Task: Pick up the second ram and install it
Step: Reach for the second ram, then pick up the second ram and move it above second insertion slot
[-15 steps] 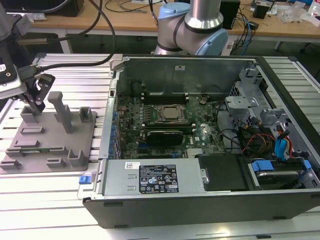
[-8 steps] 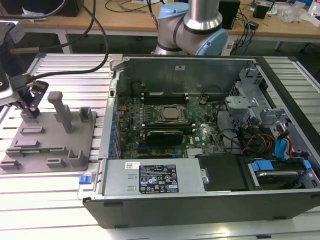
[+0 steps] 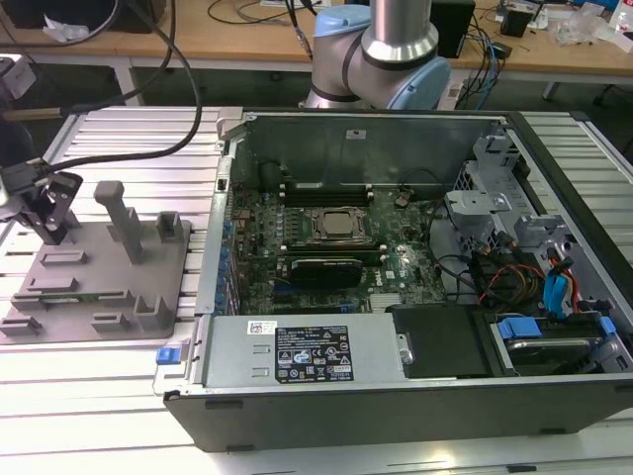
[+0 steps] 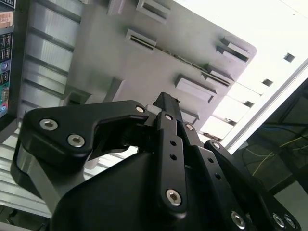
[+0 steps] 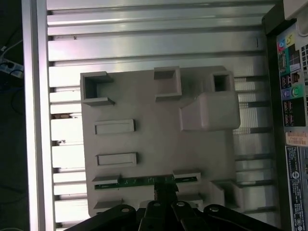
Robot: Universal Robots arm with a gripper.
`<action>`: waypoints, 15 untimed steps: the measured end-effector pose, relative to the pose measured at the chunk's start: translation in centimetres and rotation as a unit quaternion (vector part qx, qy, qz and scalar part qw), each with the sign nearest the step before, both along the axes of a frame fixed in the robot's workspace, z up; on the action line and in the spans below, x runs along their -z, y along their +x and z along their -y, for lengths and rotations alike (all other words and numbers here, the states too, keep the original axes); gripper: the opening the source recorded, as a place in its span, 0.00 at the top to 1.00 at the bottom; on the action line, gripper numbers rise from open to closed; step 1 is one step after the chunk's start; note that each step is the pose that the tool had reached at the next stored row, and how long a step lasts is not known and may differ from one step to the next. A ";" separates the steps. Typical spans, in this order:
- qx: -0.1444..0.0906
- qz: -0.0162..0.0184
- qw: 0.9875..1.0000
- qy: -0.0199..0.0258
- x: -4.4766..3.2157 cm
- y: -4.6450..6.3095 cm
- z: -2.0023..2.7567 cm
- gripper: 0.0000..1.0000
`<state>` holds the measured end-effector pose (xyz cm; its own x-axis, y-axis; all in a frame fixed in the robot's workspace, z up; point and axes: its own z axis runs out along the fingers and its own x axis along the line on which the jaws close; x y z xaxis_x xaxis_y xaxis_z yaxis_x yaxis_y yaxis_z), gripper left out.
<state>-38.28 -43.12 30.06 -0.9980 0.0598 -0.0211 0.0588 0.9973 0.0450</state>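
Observation:
The second ram (image 5: 139, 182) is a thin green stick lying on edge in a slot of a grey fixture plate (image 5: 154, 139). In the exterior view the ram (image 3: 74, 296) sits near the plate's front edge, at that view's left. My gripper (image 3: 46, 233) hangs over the front part of the plate (image 3: 109, 287), above the ram and apart from it. Its black fingers come together at the tip in both wrist views, with nothing between them. In the first wrist view the gripper (image 5: 163, 188) lines up with the middle of the ram. The second wrist view has the gripper (image 4: 166, 102) above the plate (image 4: 120, 62).
An open computer case (image 3: 396, 396) lies at the exterior view's right, with its motherboard (image 3: 326, 237) and dark memory slots (image 3: 326, 188) exposed. Grey posts (image 3: 119, 213) rise from the fixture plate. Cables (image 3: 148, 148) run across the ribbed metal table (image 3: 99, 396) behind the plate.

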 end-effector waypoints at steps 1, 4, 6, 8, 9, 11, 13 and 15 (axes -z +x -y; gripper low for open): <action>0.000 0.000 1.000 0.000 0.02 -0.1 0.01 0.92; 0.000 0.000 1.000 0.000 0.06 -0.1 0.01 0.92; 0.000 0.000 1.000 0.000 0.05 -0.1 0.01 0.92; 0.000 0.000 1.000 0.000 0.05 -0.1 0.01 0.92; 0.000 0.000 1.000 0.000 0.05 -0.1 0.01 0.92; 0.000 0.000 1.000 0.000 0.05 -0.1 0.01 0.92; 0.000 0.000 1.000 0.000 0.05 -0.1 0.01 0.92; 0.000 0.000 1.000 0.000 0.06 -0.1 0.01 0.92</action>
